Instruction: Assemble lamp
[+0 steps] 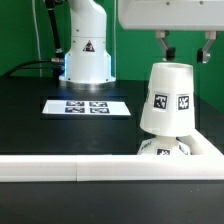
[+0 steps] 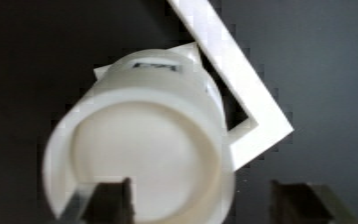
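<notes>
While the arm hangs in from the top at the exterior view's right, its gripper (image 1: pixel 186 48) sits just above the shade (image 1: pixel 168 98) with both fingers spread partway and nothing between them. The dark fingertips (image 1: pixel 166 49) are clear of the shade's top, not touching it.

The shade is a white tapered cup standing narrow end up, a little tilted, with black-and-white square tags on its side. It sits over the lamp's base (image 1: pixel 160 149), the white block below it that also bears tags on its front face; how the two meet is hidden, and the bulb cannot be seen in either view.

The base rests on the black table (image 1: pixel 40 125) tight in a corner formed by the white rail (image 1: pixel 70 168), which runs along the front and turns back along the exterior view's right.

Farther back, toward the exterior view's left, the marker board (image 1: pixel 88 106) lies flat on the table, well apart from the lamp. Behind it stands the white robot pedestal (image 1: pixel 86 45).

In the wrist view the shade (image 2: pixel 144 140) fills the middle, seen from above, with the left dark finger over it and the other to the right of it, and the rail (image 2: pixel 226 60) angles past beside it.
</notes>
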`<state>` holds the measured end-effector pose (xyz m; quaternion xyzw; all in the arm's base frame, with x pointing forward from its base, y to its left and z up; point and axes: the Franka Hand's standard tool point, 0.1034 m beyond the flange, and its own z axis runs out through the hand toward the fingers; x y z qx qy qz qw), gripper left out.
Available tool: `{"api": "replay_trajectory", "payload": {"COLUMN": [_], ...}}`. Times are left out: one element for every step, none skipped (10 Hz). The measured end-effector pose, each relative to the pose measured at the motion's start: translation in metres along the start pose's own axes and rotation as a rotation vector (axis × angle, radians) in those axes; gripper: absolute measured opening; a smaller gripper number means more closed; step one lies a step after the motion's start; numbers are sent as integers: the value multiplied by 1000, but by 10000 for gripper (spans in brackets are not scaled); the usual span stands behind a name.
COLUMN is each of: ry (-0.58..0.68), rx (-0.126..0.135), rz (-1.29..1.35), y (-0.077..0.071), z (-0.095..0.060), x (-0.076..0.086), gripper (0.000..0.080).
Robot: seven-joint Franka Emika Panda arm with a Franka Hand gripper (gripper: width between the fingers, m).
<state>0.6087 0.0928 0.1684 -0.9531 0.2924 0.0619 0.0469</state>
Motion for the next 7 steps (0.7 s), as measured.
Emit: {"api": "replay_trajectory", "payload": {"ry": [-31,-67,-89,-99,-112,-114,-115], "rx": [-16,-36,-52,-81,-127,-152,-163], "rz": [0,2,-2,-21,-53,-56,-56], "y": [8,12,11,12,11,9,7], "z": [-4,-8,-8,-6,0,3,7], "x": [-2,-4,-6,-9,-15,-20,-25], "gripper": [556,669,669,690,698,698,698]}}
